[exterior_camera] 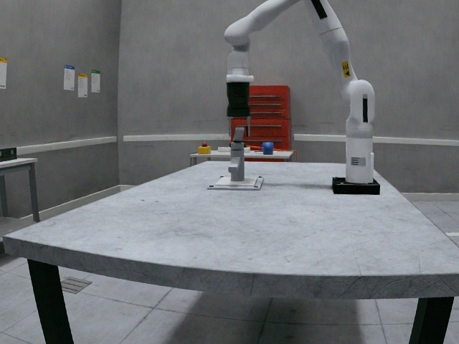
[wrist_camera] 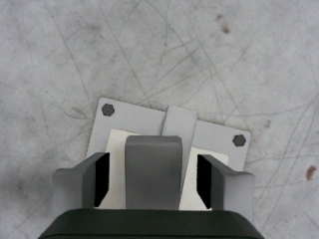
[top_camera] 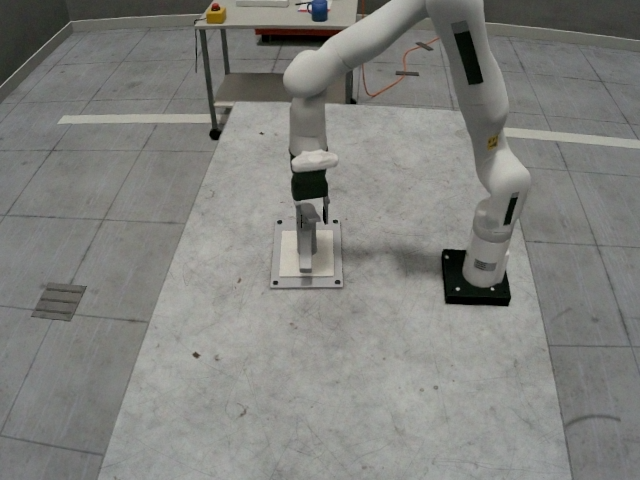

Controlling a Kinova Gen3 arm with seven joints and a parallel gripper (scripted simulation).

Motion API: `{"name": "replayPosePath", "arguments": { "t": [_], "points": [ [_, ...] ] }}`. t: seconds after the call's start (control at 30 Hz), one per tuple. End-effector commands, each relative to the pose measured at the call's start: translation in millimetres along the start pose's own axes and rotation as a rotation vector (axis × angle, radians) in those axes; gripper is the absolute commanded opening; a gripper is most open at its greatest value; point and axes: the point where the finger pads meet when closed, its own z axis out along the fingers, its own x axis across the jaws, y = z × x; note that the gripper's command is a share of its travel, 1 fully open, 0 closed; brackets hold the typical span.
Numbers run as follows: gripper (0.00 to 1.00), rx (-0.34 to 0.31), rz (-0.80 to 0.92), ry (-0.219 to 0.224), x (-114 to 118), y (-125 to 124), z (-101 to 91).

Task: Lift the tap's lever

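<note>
A grey tap (top_camera: 306, 242) stands on a white square base plate (top_camera: 306, 254) in the middle of the table. Its lever (exterior_camera: 238, 135) points steeply upward. In the wrist view the lever's end (wrist_camera: 153, 171) sits between my fingers with a clear gap on each side. My gripper (wrist_camera: 153, 171) is open, pointing straight down over the tap, its fingertips level with the lever's top (top_camera: 310, 210). It also shows in the exterior view (exterior_camera: 239, 127). The spout (wrist_camera: 180, 124) reaches out past the lever over the plate.
My arm's black base (top_camera: 475, 284) stands on the table to the right of the tap. Behind the table are a cart (top_camera: 273, 20) with a yellow button box and a blue mug, and a red tool cabinet (exterior_camera: 270, 115).
</note>
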Motion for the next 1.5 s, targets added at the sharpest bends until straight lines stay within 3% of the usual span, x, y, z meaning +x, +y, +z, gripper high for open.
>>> {"name": "replayPosePath", "arguments": {
  "t": [0.0,1.47],
  "points": [
    [1.00,0.000,0.000,0.002,0.5,0.2,-0.7],
    [1.00,0.000,0.000,0.002,0.5,0.2,-6.1]
  ]
}}
